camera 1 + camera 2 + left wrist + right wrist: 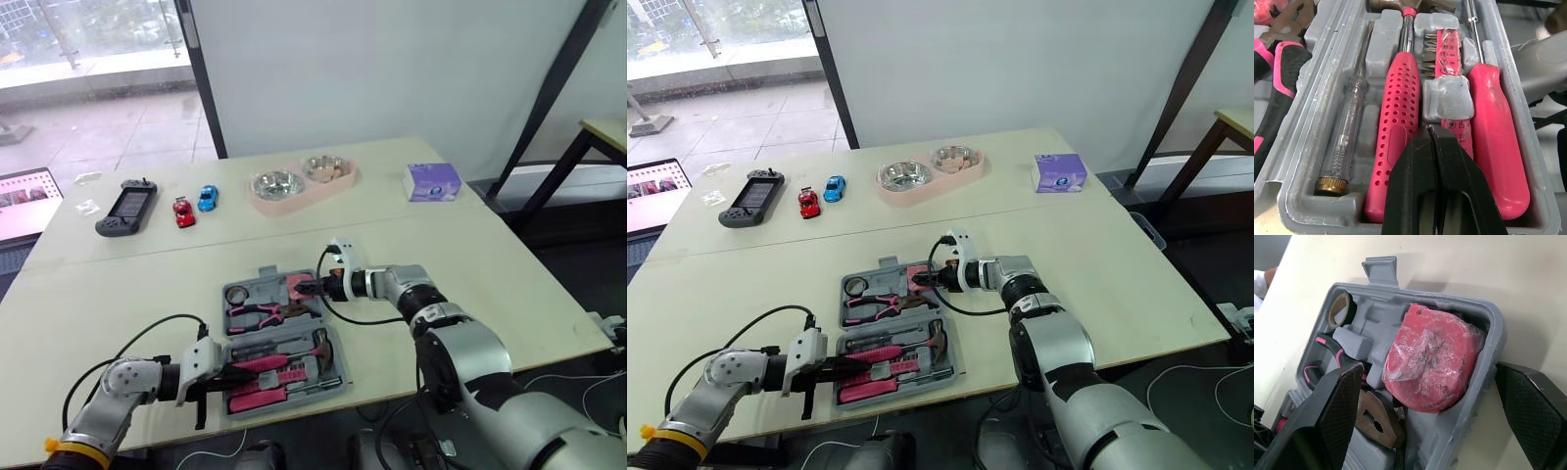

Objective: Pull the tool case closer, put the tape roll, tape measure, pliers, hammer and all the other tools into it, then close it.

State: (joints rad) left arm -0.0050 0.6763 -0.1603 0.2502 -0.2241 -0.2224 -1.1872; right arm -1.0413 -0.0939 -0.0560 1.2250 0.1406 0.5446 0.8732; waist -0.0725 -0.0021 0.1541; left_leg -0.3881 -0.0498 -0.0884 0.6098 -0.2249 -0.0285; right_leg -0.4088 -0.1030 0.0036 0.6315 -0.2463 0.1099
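Only partly legible print marks the wrapped bit holder (1447, 54) inside the case (1312, 98).

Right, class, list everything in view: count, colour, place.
tool case: 1, grey, open on table
tape roll: 1, black, far half
tape measure: 1, pink, far half
pliers: 1, pink-black, far half
hammer: 1, pink handle, near half
screwdrivers: 2, pink, clear, near half
bits: several, pink holder, near half
game console: 1, grey, far left
toy cars: 2, red, blue, beside console
bowls: 2, steel, in pink feeder
tissue box: 1, purple, far right
laptop: 1, dark, left edge
left gripper: 1, black, shut over case
right gripper: 1, black, open astride case wall
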